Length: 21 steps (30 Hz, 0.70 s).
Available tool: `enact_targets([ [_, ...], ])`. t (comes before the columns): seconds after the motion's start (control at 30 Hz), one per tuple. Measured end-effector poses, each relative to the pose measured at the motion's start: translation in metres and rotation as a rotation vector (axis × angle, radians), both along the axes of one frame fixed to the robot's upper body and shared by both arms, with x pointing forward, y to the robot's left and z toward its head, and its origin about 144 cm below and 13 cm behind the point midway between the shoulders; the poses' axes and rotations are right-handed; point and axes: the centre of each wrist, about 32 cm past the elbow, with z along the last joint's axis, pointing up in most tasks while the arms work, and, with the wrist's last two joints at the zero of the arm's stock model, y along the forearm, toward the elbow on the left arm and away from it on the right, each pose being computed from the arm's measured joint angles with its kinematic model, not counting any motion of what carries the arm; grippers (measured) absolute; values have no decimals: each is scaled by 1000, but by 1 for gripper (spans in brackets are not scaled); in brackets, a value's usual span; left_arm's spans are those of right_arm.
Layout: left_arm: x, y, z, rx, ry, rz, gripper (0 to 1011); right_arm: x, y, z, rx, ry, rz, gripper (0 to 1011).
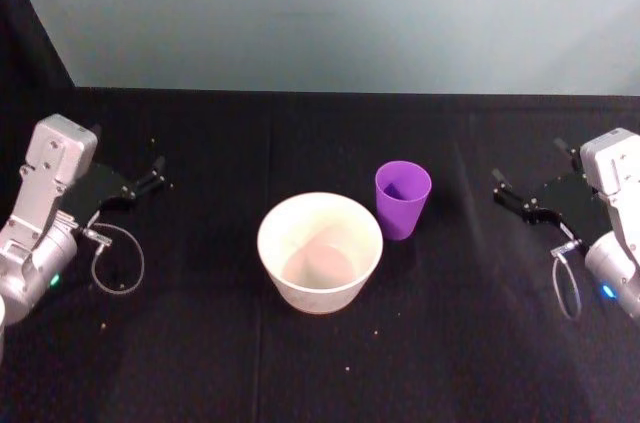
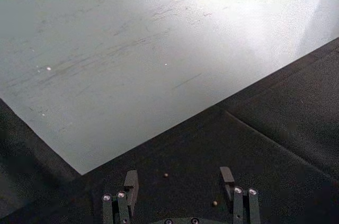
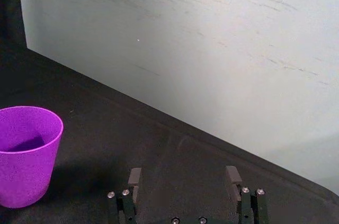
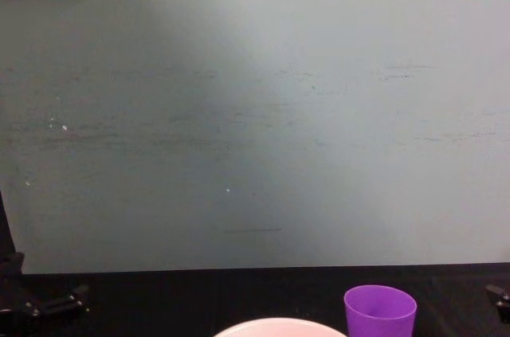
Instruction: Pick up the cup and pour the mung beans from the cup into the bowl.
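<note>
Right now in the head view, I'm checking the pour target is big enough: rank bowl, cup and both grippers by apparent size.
1. bowl, clearly widest.
2. left gripper and right gripper, both open, look alike, so no ranking between them.
3. cup.

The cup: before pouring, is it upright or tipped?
Upright: the cup stands on its base, mouth up, beside the bowl. The left gripper and right gripper sit open, apart from it.
</note>
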Motion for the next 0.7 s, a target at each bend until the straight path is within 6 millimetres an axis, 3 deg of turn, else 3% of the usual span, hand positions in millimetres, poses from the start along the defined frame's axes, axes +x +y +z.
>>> enact_targets([
  [0.7,0,0,0,0,0,0,1000,-1,0,1,-3,-6,6,1003],
])
